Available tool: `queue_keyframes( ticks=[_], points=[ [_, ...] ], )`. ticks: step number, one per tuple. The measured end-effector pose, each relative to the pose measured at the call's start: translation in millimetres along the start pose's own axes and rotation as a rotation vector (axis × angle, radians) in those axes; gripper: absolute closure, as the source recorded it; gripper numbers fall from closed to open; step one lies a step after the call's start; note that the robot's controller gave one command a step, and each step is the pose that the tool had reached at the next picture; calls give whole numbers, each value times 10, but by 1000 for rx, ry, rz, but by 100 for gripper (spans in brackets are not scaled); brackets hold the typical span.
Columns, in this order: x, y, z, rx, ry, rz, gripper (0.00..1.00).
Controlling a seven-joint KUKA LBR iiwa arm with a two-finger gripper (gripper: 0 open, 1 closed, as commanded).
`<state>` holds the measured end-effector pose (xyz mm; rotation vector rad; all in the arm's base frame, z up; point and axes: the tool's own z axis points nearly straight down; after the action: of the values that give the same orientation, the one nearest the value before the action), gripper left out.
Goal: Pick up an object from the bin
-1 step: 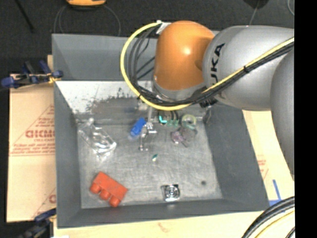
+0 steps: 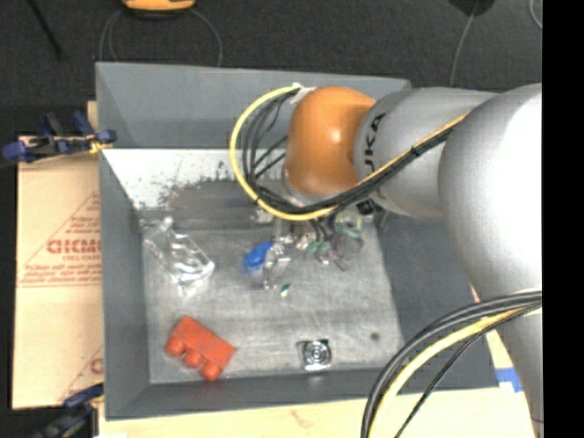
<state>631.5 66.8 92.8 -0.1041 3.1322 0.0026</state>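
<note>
My gripper (image 2: 277, 265) hangs low over the middle of the bin, just under the arm's orange cover. A small blue thing (image 2: 255, 259) lies right against its left side; whether it is held I cannot tell. A tiny green bit (image 2: 285, 289) lies on the floor just below the gripper. To its right, a small tangle of green and purplish pieces (image 2: 330, 246) sits partly under the arm.
A clear plastic piece (image 2: 179, 255) lies at the left of the bin floor. An orange-red block with rounded lobes (image 2: 198, 347) rests at the front left. A small shiny metal part (image 2: 315, 354) sits by the front wall. The arm covers the bin's back right.
</note>
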Motion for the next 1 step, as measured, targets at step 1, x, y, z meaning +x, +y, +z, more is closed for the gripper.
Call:
queue_keyframes(
  ticks=[1],
  points=[
    [7, -4, 28, 0, 3, 4, 100]
  ],
)
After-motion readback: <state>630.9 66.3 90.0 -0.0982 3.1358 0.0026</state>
